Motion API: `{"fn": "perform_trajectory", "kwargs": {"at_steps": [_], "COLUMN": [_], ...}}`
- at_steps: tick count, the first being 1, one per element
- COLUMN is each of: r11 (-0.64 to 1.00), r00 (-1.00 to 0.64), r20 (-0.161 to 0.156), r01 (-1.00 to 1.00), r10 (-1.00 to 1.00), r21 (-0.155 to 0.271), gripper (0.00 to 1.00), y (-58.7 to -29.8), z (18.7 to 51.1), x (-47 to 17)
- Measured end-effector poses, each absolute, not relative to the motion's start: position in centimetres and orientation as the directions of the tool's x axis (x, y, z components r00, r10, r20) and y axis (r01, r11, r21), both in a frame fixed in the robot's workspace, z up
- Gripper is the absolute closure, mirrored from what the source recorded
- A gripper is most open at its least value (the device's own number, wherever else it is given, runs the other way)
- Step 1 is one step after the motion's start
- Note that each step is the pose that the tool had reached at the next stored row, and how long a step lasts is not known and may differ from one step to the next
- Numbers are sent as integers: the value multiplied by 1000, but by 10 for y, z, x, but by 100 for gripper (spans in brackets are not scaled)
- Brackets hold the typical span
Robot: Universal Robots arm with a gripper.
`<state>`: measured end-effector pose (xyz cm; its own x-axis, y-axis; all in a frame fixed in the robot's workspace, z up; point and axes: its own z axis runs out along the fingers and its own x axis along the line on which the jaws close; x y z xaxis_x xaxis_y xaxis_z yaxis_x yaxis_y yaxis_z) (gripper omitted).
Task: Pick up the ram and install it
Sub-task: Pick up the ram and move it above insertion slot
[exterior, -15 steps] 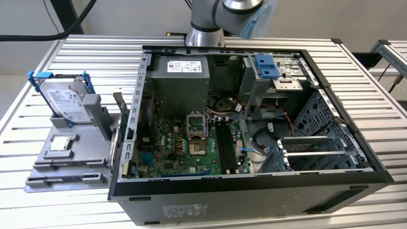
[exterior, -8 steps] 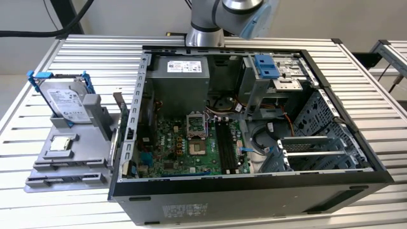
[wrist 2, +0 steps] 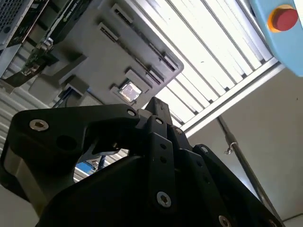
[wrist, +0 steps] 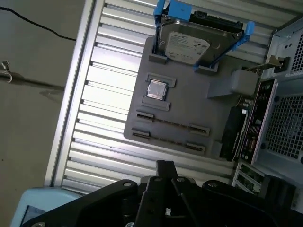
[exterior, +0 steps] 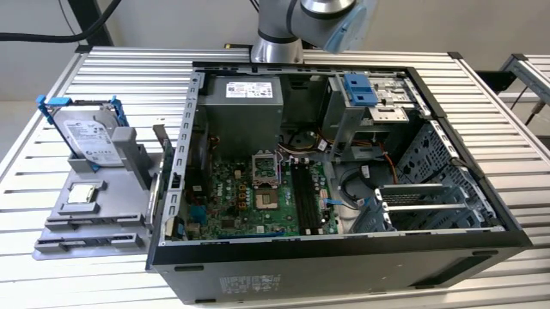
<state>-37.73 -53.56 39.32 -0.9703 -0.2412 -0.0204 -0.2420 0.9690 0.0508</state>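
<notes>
The ram is in view. My gripper [wrist: 165, 164] hangs high over the slatted table, off to the side of the grey parts tray [wrist: 189, 109] and outside the open computer case [exterior: 344, 257]. Its black body [wrist 2: 158, 105] is seen from behind in both wrist views. The tray's two long narrow holders [wrist: 173, 124] lie below the gripper and hold the thin ram sticks. Inside the case the motherboard [exterior: 257, 206] lies flat, with its black slots [exterior: 303, 193] beside the processor socket.
A silver hard drive [exterior: 90, 138] with blue clips stands at the tray's far end, and a small square processor chip [exterior: 82, 193] sits mid-tray. The arm [exterior: 284, 32] rises behind the case. A blue pendant with a red button [wrist 2: 284, 19] is near the table edge.
</notes>
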Motion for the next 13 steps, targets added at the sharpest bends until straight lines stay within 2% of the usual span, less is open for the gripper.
{"fn": "perform_trajectory", "kwargs": {"at_steps": [13], "r11": [887], "r00": [-888], "r20": [-20], "r01": [-459], "r10": [-459], "r21": [51], "gripper": [100], "y": [-536], "z": [394], "x": [-377]}}
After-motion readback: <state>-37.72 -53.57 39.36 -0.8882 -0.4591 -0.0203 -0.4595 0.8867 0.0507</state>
